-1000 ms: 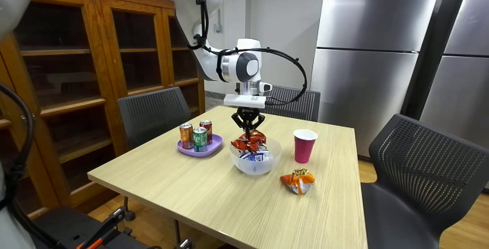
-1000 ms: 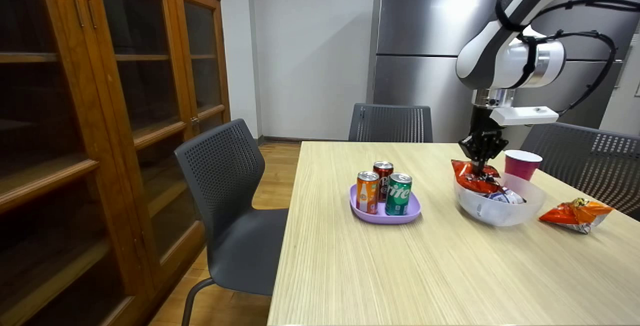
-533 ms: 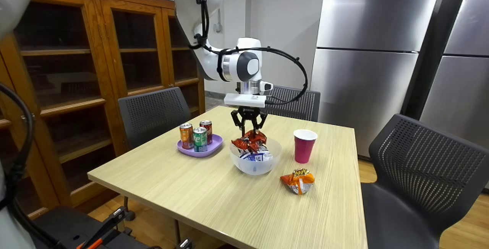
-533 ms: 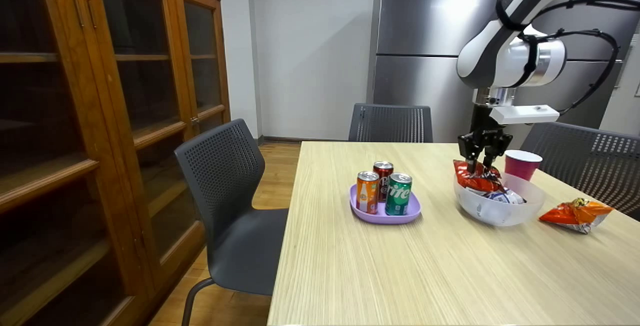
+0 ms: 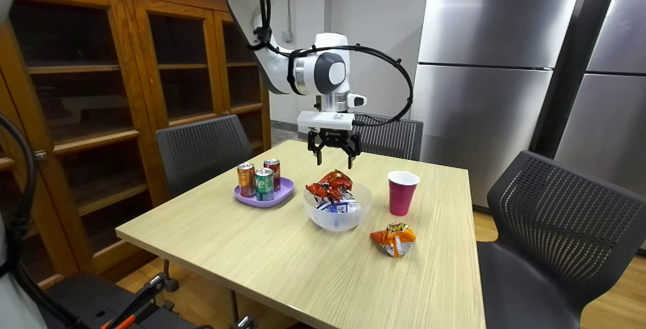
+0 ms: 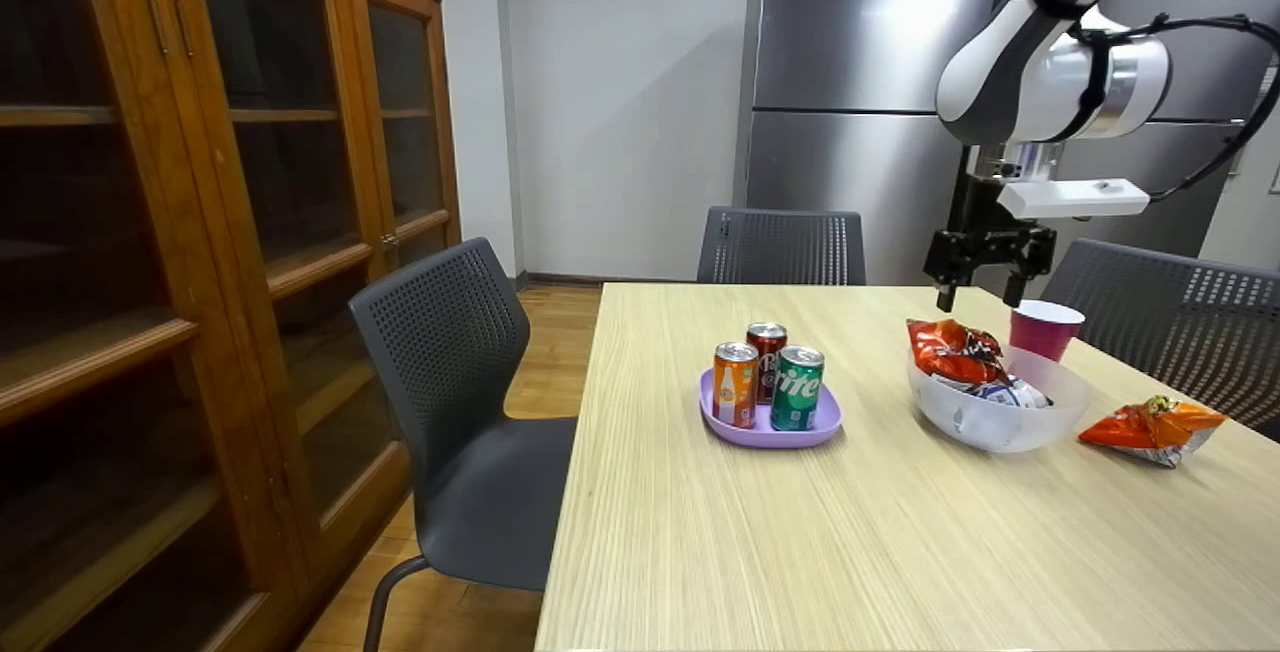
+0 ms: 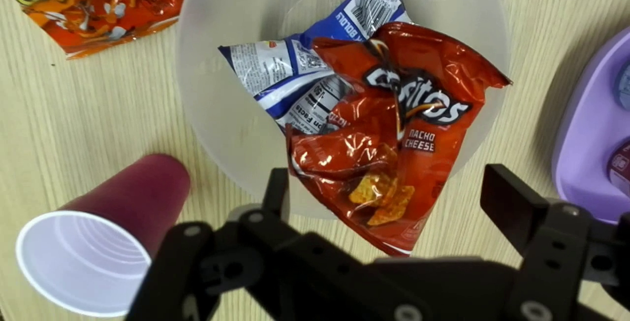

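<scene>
Above the translucent bowl [image 5: 335, 222], my gripper [image 5: 334, 163] stands open with its fingers spread wide and nothing between them. A crumpled red Doritos bag [image 7: 433, 139] lies on top in the bowl, directly below the jaws and apart from them. In the wrist view one corner of that bag reaches past the bowl's edge. Beneath it a blue and silver bag [image 7: 263, 67] is partly covered. In an exterior view the gripper [image 6: 979, 302] hangs a little above the red bag [image 6: 950, 352], with a visible gap.
An orange snack bag [image 5: 394, 240] lies on the table beside the bowl. Close to the bowl stands a magenta cup [image 5: 402, 195], upright. A purple tray [image 6: 770, 439] holds an orange can [image 6: 735, 387], a green can [image 6: 797, 392] and a dark red can [image 6: 767, 357]. Chairs surround the table.
The fingers, closed on the red bag a second ago, have spread apart and let it go. My gripper has then risen off it. The bag stays in the bowl.
</scene>
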`<action>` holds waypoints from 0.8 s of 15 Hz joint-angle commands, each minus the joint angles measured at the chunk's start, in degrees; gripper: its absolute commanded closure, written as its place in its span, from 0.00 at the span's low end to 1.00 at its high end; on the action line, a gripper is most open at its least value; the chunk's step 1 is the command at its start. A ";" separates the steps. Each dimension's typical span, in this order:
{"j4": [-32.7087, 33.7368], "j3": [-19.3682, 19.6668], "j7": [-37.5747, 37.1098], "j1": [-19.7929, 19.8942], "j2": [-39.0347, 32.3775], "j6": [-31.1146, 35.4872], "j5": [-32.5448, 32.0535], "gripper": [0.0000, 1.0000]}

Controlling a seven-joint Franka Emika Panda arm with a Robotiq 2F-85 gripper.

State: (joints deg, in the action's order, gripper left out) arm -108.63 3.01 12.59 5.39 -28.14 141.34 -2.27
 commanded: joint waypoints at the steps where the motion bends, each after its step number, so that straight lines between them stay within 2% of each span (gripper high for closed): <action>1: -7.11 0.91 -4.15 0.39 6.66 2.33 0.19 0.00; 6: -12.97 3.48 -11.52 0.33 11.37 4.35 0.89 0.00; 12: -16.47 7.25 -23.24 -0.57 12.85 5.79 -0.67 0.00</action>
State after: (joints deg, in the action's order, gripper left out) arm -122.26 8.74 -4.36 5.68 -17.59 145.98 -1.79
